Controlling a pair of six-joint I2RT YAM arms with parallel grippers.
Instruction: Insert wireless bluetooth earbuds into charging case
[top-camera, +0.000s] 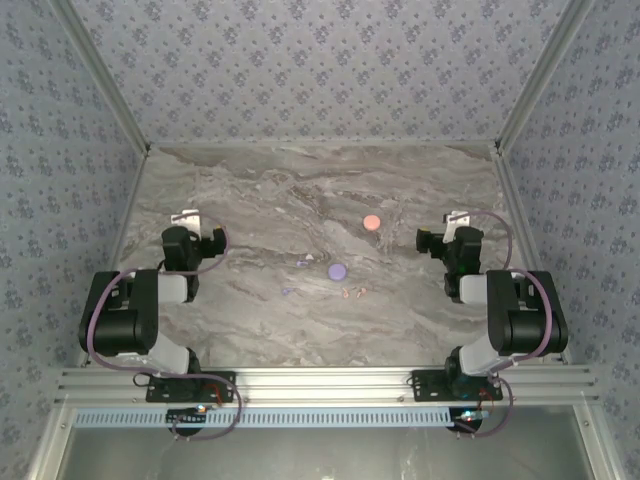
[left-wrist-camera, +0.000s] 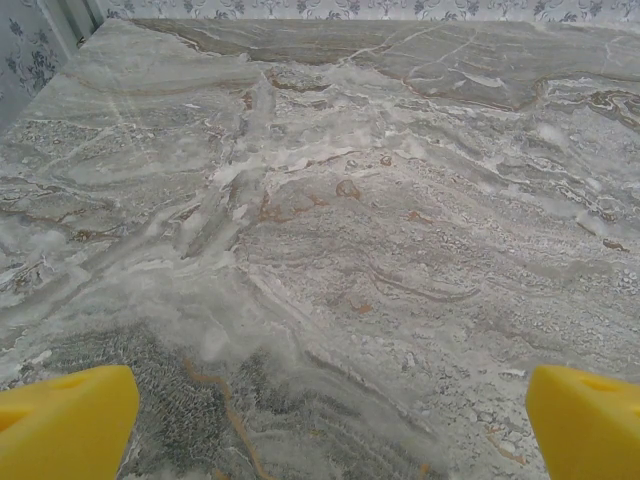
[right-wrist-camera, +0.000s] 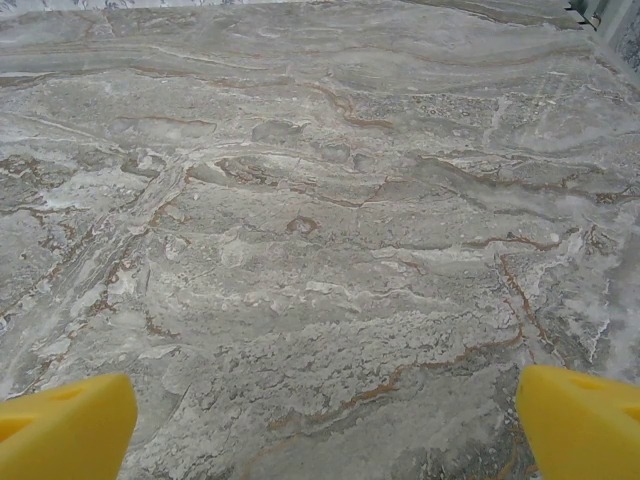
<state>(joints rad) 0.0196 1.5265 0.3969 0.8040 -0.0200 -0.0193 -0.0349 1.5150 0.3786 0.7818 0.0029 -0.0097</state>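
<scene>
The task is only beginning: the earbuds (top-camera: 348, 294) are lying loose on the surface (top-camera: 250, 200) mid-frame, near the lavender disc (top-camera: 337, 271). The left fingers (left-wrist-camera: 65, 425) and right fingers (right-wrist-camera: 65, 425) are standing wide, holding nothing.

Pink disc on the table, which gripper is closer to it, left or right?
Right. The right gripper sits a short way to the right of the pink disc, about level with it. The left gripper is much farther off on the disc's left side.

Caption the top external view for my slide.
Both open, left gripper and right gripper flank earbuds, pink disc, lavender disc.
</scene>
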